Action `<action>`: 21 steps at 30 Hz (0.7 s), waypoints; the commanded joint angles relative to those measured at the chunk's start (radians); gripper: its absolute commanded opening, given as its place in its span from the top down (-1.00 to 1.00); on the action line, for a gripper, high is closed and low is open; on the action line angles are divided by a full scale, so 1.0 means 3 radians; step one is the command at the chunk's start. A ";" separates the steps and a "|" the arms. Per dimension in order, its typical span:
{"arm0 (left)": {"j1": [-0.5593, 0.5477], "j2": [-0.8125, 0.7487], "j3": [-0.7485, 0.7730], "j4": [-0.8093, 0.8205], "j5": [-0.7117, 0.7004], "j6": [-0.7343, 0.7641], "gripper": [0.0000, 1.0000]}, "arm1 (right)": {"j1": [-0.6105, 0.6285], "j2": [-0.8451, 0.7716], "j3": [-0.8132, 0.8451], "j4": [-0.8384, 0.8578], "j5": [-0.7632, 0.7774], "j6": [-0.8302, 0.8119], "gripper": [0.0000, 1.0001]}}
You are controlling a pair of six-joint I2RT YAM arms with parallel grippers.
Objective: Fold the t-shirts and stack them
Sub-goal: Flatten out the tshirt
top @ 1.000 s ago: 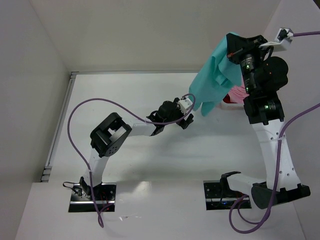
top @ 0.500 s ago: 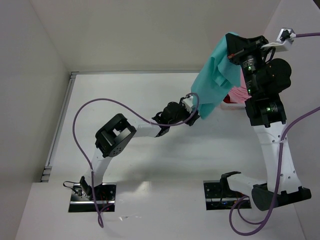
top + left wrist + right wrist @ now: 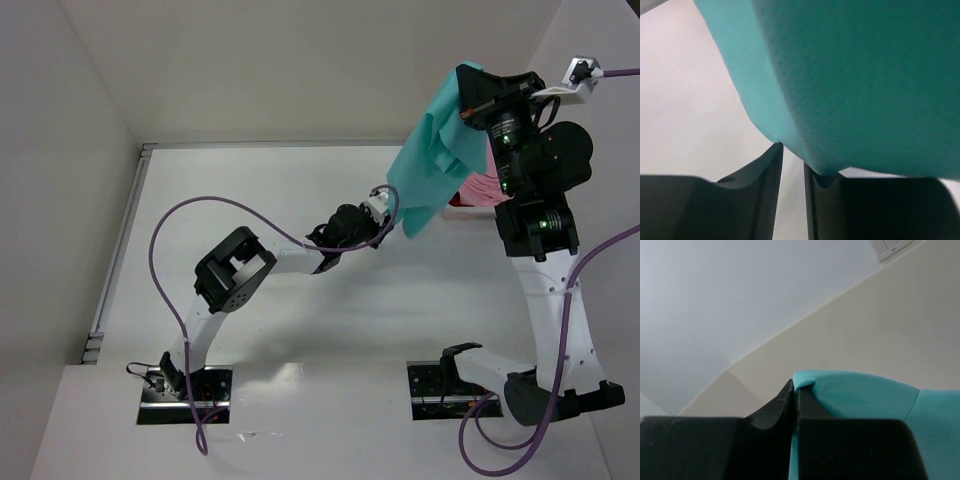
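While the right tool (image 3: 795, 390) clamped the teal shirt (image 3: 432, 165) at one o'clock, the left tool (image 3: 793, 152), slightly apart, touched its hem.

Teal t-shirt (image 3: 435, 165): unfolded, hanging limp in the air above the table's (image 3: 250, 200) far-right corner. Top corner is pinched in the right gripper (image 3: 468, 100), and the cloth drapes down in loose vertical folds. Its lowest tip reaches the left gripper (image 3: 385, 218); can't tell if it's caught there. Pink t-shirt (image 3: 480, 188): crumpled, mostly hidden behind the teal one, at the table's right edge. A sliver of dark red cloth (image 3: 455, 200) shows just beside it.
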 commanded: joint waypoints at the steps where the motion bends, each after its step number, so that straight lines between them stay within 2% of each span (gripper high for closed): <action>1: -0.0003 0.0057 0.0136 0.0218 0.0035 -0.0086 0.40 | -0.0022 -0.0114 0.0165 0.0159 -0.0010 0.0008 0.99; 4: -0.0003 0.0057 0.0167 0.0218 0.0004 -0.0122 0.64 | -0.0022 -0.0144 0.0134 0.0190 -0.0010 0.0008 0.99; 6: -0.0003 0.0057 0.0167 0.0218 0.0004 -0.0152 0.64 | -0.0022 -0.0175 0.0134 0.0190 0.0020 0.0008 0.99; 7: -0.0003 0.0057 0.0167 0.0218 0.0044 -0.0152 0.54 | -0.0022 -0.0175 0.0134 0.0190 0.0021 0.0008 0.99; 8: -0.0003 0.0057 0.0167 0.0218 0.0045 -0.0152 0.19 | -0.0022 -0.0175 0.0134 0.0190 0.0021 0.0008 0.99; 10: -0.0003 0.0057 0.0167 0.0218 0.0045 -0.0152 -0.19 | -0.0022 -0.0175 0.0134 0.0190 0.0021 0.0008 0.99; 13: -0.0033 0.0057 0.0167 0.0218 0.0111 -0.0213 -0.51 | -0.0022 -0.0144 0.0134 0.0190 0.0021 0.0008 0.99; 19: -0.0110 0.0124 0.0136 0.0350 -0.0318 -0.0300 -0.51 | -0.0022 -0.0144 0.0134 0.0220 -0.0010 0.0070 0.99; 20: -0.0140 0.0154 0.0167 0.0391 -0.0369 -0.0301 -0.45 | -0.0022 -0.0144 0.0134 0.0221 -0.0010 0.0070 0.99; 21: -0.0141 0.0154 0.0167 0.0427 -0.0405 -0.0301 -0.31 | -0.0022 -0.0144 0.0134 0.0221 -0.0010 0.0070 0.99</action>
